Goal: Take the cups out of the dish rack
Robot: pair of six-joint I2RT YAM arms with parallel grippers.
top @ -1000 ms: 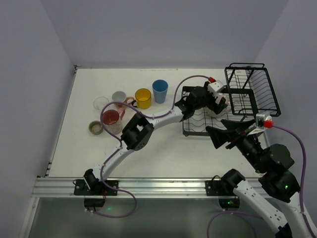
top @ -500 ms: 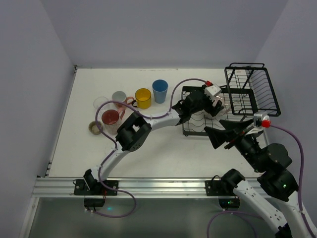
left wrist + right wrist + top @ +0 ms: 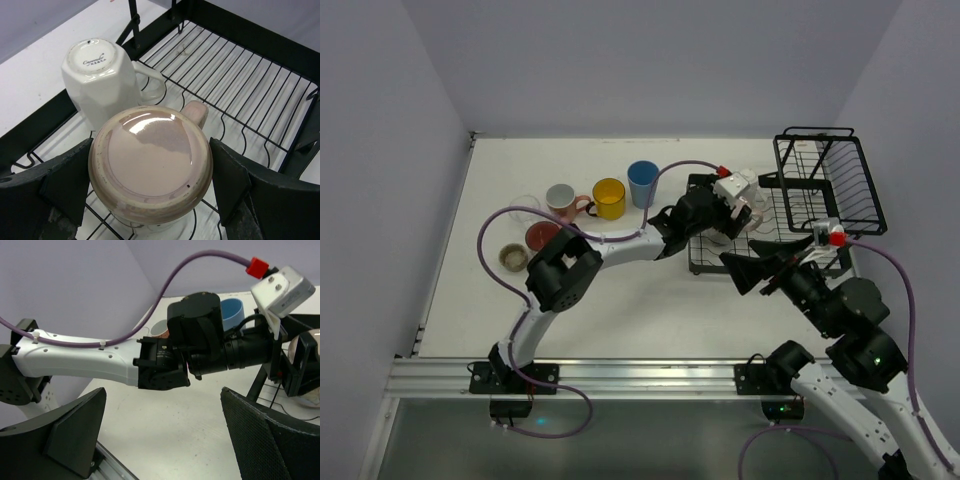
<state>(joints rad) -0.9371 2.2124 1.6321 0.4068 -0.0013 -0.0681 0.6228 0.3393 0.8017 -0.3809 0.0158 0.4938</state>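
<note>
In the left wrist view an upside-down pink mug (image 3: 150, 160) fills the space between my left gripper's (image 3: 150, 175) fingers (image 3: 65, 180), which press on both of its sides just above the dish rack's (image 3: 240, 85) wire floor. Behind it a white mug (image 3: 100, 80) stands upside down on the rack. From above, the left gripper (image 3: 745, 205) is over the flat tray part of the rack (image 3: 712, 262). My right gripper (image 3: 755, 262) hangs open over the table in front of the rack, nothing between its fingers (image 3: 75, 430).
On the table to the left stand a blue cup (image 3: 643, 183), a yellow cup (image 3: 609, 198), a pinkish handled mug (image 3: 561, 197), a red-pink cup (image 3: 542, 237), a clear glass (image 3: 523, 208) and a small beige cup (image 3: 513, 257). The rack's tall basket section (image 3: 825, 185) rises at the right.
My left gripper has narrowed onto the pink mug and drawn a little to the left. The right arm has shifted slightly left, still open.
</note>
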